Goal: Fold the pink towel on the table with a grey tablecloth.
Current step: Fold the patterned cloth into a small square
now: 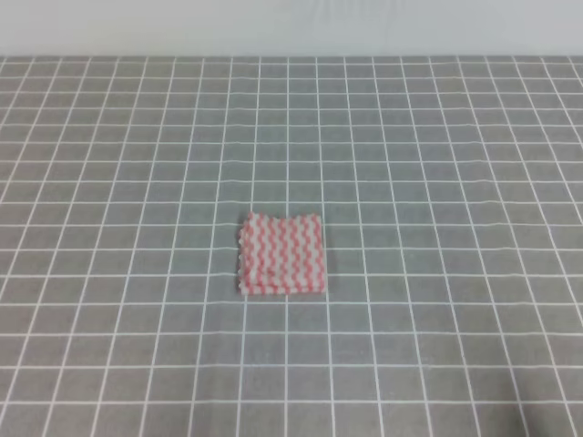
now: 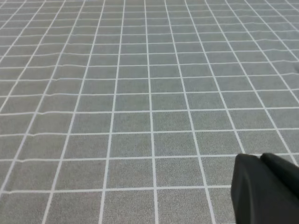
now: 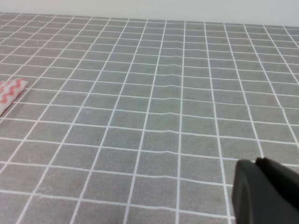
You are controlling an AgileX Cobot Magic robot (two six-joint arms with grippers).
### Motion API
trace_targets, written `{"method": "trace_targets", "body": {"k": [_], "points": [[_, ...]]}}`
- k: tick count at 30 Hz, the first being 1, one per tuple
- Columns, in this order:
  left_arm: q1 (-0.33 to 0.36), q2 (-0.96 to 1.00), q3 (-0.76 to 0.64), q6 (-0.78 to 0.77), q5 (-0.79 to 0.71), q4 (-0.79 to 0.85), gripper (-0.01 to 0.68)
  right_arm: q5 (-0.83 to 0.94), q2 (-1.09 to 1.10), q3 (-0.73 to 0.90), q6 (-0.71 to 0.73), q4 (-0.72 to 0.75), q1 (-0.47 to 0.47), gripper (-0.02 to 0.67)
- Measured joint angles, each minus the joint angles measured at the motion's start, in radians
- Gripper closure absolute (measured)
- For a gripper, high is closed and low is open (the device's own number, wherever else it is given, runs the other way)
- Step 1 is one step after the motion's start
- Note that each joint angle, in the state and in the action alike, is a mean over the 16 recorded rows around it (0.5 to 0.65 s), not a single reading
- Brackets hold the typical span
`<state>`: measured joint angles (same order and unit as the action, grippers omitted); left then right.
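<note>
Jaws in view, pink towel point(image 1: 281, 254) folded, grey tablecloth point(image 1: 437, 164)

The towel point(image 1: 281, 254) lies flat near the middle of the table point(image 1: 437, 182), folded into a small, roughly square pad with pink-and-white zigzag stripes and a scalloped left edge. The table's grey cloth carries a white grid. The right wrist view catches one towel corner at its left edge.
</note>
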<state>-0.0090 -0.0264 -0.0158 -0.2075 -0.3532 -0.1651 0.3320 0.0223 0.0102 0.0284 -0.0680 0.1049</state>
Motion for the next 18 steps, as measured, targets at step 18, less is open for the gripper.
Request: {"method": "trace_targets", "body": {"k": [18], "points": [[0.000, 0.007, 0.007, 0.000, -0.003, -0.001, 0.675, 0.003, -0.004, -0.004, 0.001, 0.000, -0.001, 0.666]]}}
